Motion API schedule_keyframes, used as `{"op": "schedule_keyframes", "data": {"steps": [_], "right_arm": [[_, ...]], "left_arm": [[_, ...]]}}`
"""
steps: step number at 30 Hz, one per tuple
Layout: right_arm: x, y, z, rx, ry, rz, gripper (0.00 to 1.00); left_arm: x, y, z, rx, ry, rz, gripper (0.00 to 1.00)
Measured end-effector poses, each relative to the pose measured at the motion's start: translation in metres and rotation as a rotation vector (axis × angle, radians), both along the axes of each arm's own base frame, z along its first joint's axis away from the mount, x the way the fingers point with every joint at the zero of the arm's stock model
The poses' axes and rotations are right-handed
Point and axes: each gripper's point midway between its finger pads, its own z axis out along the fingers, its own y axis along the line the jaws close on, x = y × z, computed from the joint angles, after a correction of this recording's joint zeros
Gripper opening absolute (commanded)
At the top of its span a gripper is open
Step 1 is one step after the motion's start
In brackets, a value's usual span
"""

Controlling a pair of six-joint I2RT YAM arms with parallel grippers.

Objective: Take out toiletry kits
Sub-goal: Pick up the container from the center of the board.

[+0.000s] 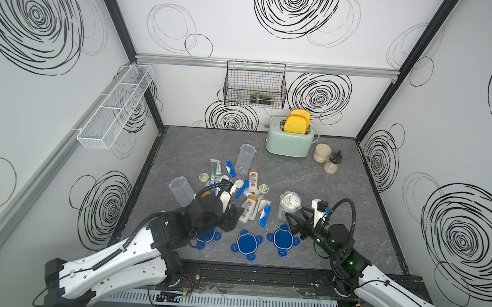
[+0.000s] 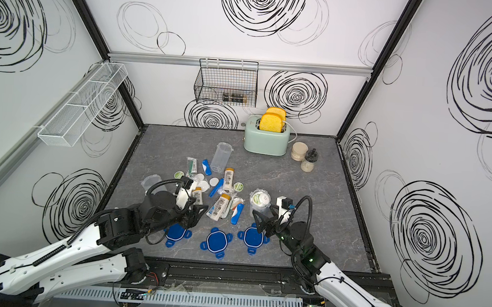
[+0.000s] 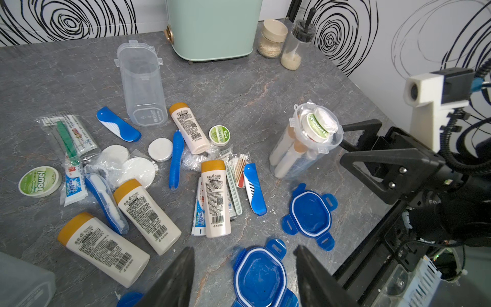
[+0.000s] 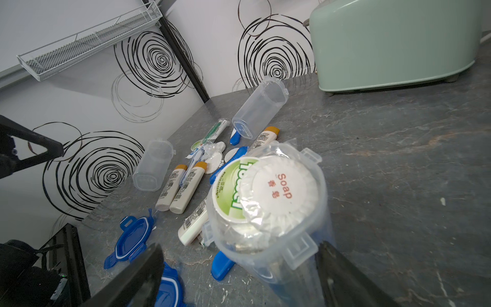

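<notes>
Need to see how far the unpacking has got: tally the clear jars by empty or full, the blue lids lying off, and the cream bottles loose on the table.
Empty clear jars: 2
Full clear jar: 1
Blue lids off: 3
Loose cream bottles: 4
Total: 10

White arm shells [image 1: 131, 255], black joints [image 1: 205, 213], ribbed black cables [image 1: 121, 247], green lights [image 1: 350, 261]
</notes>
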Motion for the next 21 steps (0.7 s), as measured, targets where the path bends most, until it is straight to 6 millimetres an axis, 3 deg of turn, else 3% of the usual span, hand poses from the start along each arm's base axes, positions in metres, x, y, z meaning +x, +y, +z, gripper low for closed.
{"op": "schedule_keyframes", "data": {"steps": [18, 21], "right_arm": [[-0.009, 0.000, -0.041, -0.087, 0.147, 0.029, 0.91], [-0.009, -0.001, -0.055, -0.124, 0.188, 0.021, 0.90]], "left_arm": [[0.001, -0.001, -0.003, 0.004, 0.014, -0.004, 0.64], [0.001, -0.001, -0.004, 0.004, 0.016, -0.002, 0.64]]}}
